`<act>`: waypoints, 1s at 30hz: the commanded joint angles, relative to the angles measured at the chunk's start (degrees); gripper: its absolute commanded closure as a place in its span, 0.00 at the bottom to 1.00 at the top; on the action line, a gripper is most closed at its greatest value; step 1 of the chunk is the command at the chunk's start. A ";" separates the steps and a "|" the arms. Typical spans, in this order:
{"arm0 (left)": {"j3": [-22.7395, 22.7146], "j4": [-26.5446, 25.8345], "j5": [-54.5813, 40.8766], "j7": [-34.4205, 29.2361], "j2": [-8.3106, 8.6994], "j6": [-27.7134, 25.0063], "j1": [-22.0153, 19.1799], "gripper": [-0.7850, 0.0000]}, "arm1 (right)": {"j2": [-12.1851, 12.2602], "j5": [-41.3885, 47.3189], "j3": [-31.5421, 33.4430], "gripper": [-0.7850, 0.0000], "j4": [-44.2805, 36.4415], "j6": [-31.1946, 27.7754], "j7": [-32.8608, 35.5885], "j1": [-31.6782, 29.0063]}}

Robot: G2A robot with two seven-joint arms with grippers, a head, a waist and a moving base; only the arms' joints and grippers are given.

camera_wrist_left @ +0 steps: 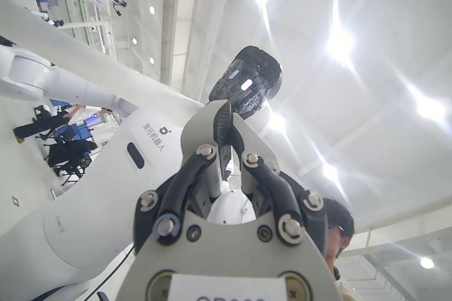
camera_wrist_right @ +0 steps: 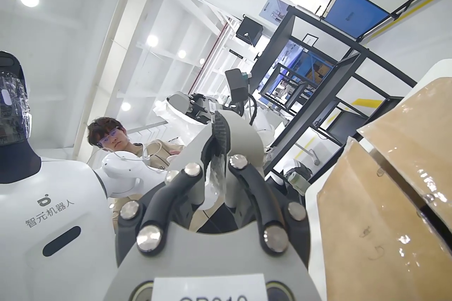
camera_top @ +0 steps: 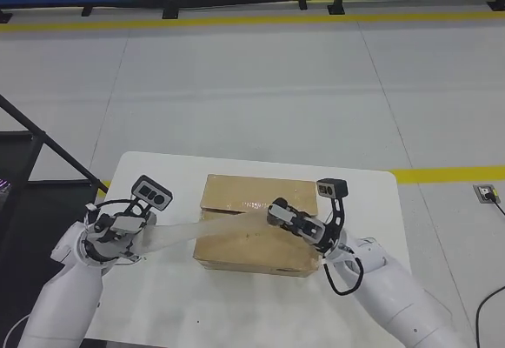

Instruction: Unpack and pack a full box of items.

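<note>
White table (camera_top: pixel 148 170) with a brown cardboard box (camera_top: pixel 252 248) at its centre, top flaps folded down, glossy clear tape along the seam.

At the left, above the near-left part of the table and well apart from the box: left gripper (camera_top: pixel 109 228), turned upward, away from the table. In the left wrist view, fingers (camera_wrist_left: pixel 197 129) pressed together at the tips, no gap between the ribbed pads.

Between the two grippers: pale translucent tape strip (camera_top: pixel 200 230), stretched from the left gripper's side rightward over bare table, across the box's left edge and along its top. Left end of the strip lost against the left gripper. Whether pinched there or merely lying against it, cannot tell.

At the right, over the top of the box near its middle: right gripper (camera_top: pixel 278 211), closed on the right end of the tape strip. In the right wrist view, crinkled translucent film (camera_wrist_right: pixel 216 172) caught between the closed fingers (camera_wrist_right: pixel 243 136), with the box (camera_wrist_right: pixel 370 210) just beside the right gripper and a dark gap between its taped flaps.

Box directly beneath the right gripper, and to the right of the left gripper with bare table between.
</note>
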 commanded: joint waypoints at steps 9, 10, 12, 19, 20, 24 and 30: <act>-0.30 1.66 2.97 0.00 0.61 -0.83 0.12 0.16 | 1.49 -0.87 2.78 1.00 -2.81 0.00 -0.01 -1.31; -0.32 1.87 3.23 0.00 0.66 -0.97 0.08 0.16 | 1.60 -0.75 3.20 1.00 -3.10 0.00 -0.01 -1.47; -0.50 2.42 3.97 0.00 0.80 -1.18 0.04 0.13 | 1.79 -0.72 4.16 1.00 -3.53 0.00 -0.01 -1.90; -1.32 3.81 5.05 0.00 1.30 -1.51 0.47 0.10 | 2.05 -1.84 6.90 1.00 -4.44 0.00 -0.01 -3.01; -1.49 4.07 5.18 0.00 1.37 -1.67 0.57 0.10 | 2.02 -2.02 7.24 1.00 -4.52 0.00 -0.01 -3.13; -2.83 6.04 5.48 0.00 1.62 -3.41 0.88 0.09 | 1.79 -3.02 8.49 1.00 -4.18 0.00 -0.02 -3.31; -6.08 10.30 6.04 2.13 1.95 -6.88 1.54 0.07 | 0.98 -5.98 9.60 1.00 -1.29 0.00 -0.02 -2.43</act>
